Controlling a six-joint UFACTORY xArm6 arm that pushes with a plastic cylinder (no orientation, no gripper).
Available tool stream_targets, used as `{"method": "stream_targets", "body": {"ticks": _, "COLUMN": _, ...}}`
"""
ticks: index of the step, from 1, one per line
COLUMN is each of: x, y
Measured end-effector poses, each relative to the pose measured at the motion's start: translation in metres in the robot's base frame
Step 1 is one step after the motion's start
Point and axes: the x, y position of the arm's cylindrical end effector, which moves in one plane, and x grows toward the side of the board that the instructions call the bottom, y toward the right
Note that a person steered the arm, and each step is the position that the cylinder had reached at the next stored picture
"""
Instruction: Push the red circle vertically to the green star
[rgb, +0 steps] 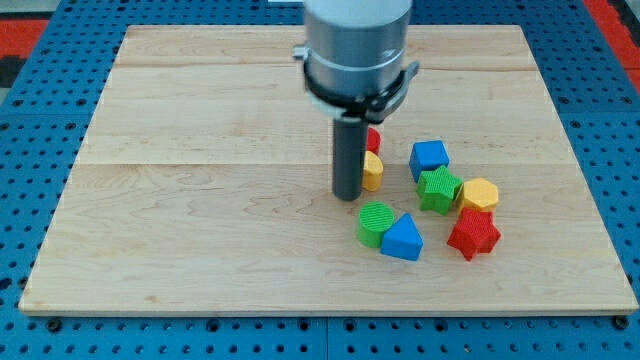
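Note:
The red circle (373, 139) is mostly hidden behind my rod, only its right edge showing, just above a yellow block (372, 171). The green star (439, 189) lies to the right and lower, between the blue cube (429, 158) and the yellow hexagon (479, 194). My tip (347, 196) rests on the board just left of the yellow block and below-left of the red circle.
A green circle (376, 222) and a blue triangle (402, 238) lie below the tip. A red star (473, 234) sits at the lower right of the cluster. The wooden board (200, 200) is framed by a blue pegboard.

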Motion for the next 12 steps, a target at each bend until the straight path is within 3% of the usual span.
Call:
{"method": "stream_targets", "body": {"ticks": 1, "x": -0.047, "y": -0.008}}
{"method": "stream_targets", "body": {"ticks": 3, "x": -0.066, "y": 0.061}}
{"method": "stream_targets", "body": {"ticks": 5, "x": -0.148, "y": 0.092}}
{"method": "stream_targets", "body": {"ticks": 6, "x": -0.115, "y": 0.100}}
{"method": "stream_targets", "body": {"ticks": 7, "x": -0.117, "y": 0.139}}
{"method": "stream_targets", "body": {"ticks": 8, "x": -0.145, "y": 0.164}}
{"method": "stream_targets", "body": {"ticks": 9, "x": -0.140, "y": 0.151}}
{"method": "stream_targets", "body": {"ticks": 10, "x": -0.106, "y": 0.175}}
{"method": "stream_targets", "body": {"ticks": 11, "x": -0.116, "y": 0.091}}
{"method": "stream_targets", "body": {"ticks": 12, "x": -0.157, "y": 0.068}}
